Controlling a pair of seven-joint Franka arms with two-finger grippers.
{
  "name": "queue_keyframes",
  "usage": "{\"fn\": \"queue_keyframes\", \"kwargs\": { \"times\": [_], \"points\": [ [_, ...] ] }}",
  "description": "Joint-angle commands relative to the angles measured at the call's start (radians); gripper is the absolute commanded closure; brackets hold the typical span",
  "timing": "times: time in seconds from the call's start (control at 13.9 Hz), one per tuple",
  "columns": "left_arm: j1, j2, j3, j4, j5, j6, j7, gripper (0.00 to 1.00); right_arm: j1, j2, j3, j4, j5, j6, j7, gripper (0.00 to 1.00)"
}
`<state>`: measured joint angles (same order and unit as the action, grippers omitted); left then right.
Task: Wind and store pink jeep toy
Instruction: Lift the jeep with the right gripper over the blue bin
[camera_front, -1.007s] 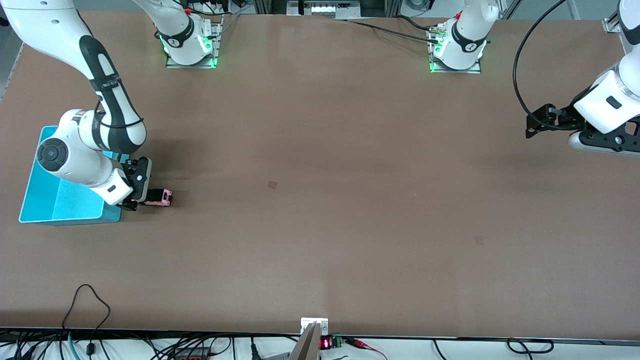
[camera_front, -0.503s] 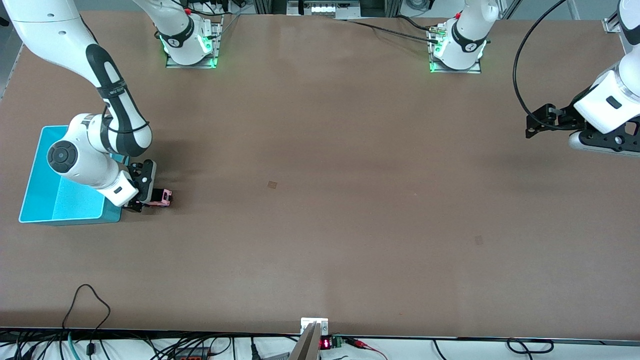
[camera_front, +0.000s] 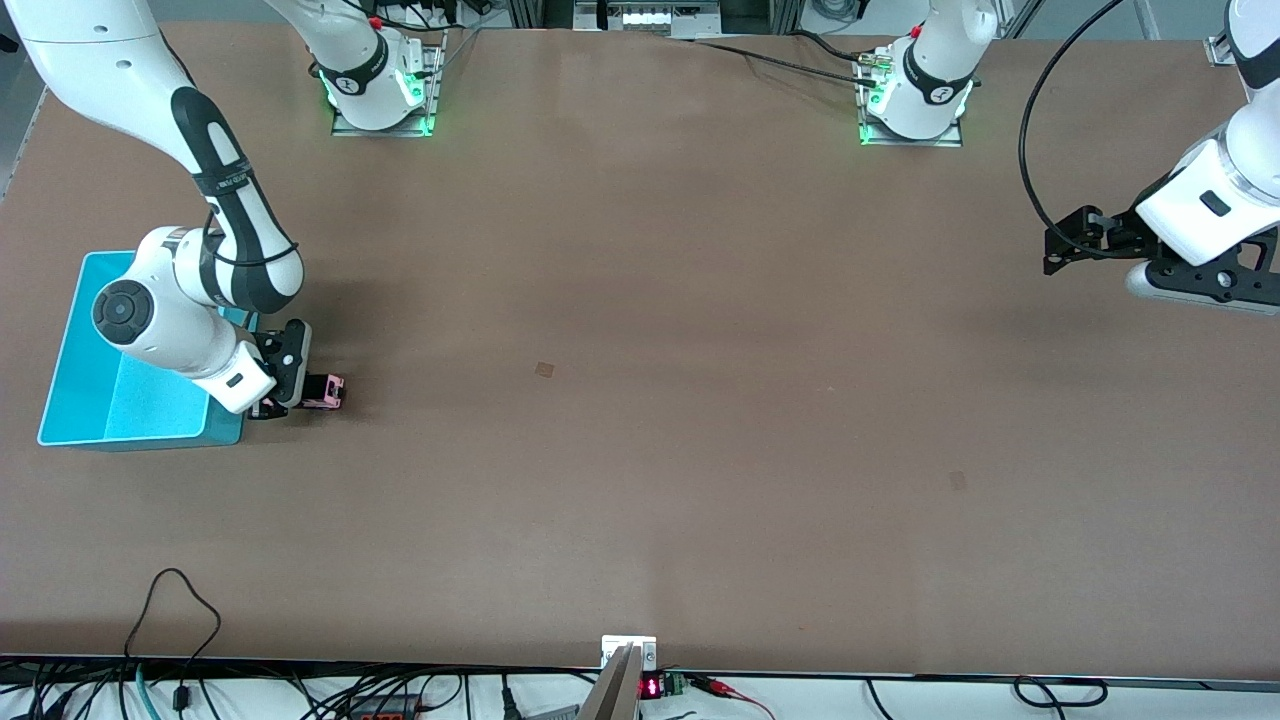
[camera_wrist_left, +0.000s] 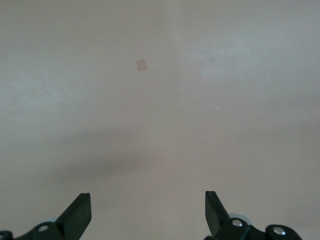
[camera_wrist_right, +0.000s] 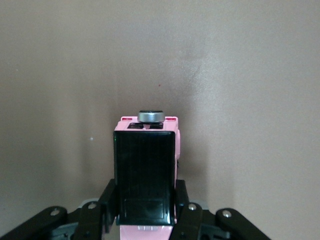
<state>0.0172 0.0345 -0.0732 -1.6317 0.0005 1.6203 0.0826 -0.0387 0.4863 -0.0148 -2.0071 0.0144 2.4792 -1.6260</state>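
Note:
The pink jeep toy (camera_front: 325, 390), light pink with a black rear roof, sits low at the table surface beside the cyan bin (camera_front: 100, 400), toward the right arm's end. My right gripper (camera_front: 290, 393) is shut on its rear end. In the right wrist view the jeep (camera_wrist_right: 146, 170) fills the middle, its black roof up, with a finger (camera_wrist_right: 107, 200) pressed on each side. My left gripper (camera_front: 1062, 245) is open and empty, up over the table at the left arm's end. In the left wrist view its fingertips (camera_wrist_left: 80, 212) stand wide apart over bare table.
The cyan bin is open-topped, and my right arm's wrist hangs partly over it. A small dark square mark (camera_front: 544, 369) lies on the brown table near the middle; it also shows in the left wrist view (camera_wrist_left: 141, 65). Cables run along the table's near edge.
My right gripper has shifted slightly and closed on the jeep, staying beside the bin. My left arm has hardly moved.

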Motion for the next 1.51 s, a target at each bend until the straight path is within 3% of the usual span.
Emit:
{"fn": "queue_keyframes", "kwargs": {
  "times": [0.0, 0.86, 1.15, 1.44],
  "points": [
    [0.001, -0.010, -0.007, 0.007, 0.018, -0.019, -0.014, 0.00, -0.012, -0.037, 0.016, -0.001, 0.018, -0.006, -0.009, 1.00],
    [0.001, -0.010, -0.007, 0.007, 0.018, -0.028, -0.014, 0.00, -0.023, -0.236, 0.003, 0.024, 0.018, -0.109, 0.552, 1.00],
    [0.001, -0.010, -0.007, 0.009, 0.018, -0.028, -0.014, 0.00, -0.096, -0.278, -0.001, 0.021, 0.018, -0.155, 0.753, 1.00],
    [0.001, -0.010, -0.007, 0.009, 0.018, -0.031, -0.014, 0.00, -0.206, -0.278, -0.002, 0.019, 0.018, -0.143, 0.802, 1.00]
  ]
}}
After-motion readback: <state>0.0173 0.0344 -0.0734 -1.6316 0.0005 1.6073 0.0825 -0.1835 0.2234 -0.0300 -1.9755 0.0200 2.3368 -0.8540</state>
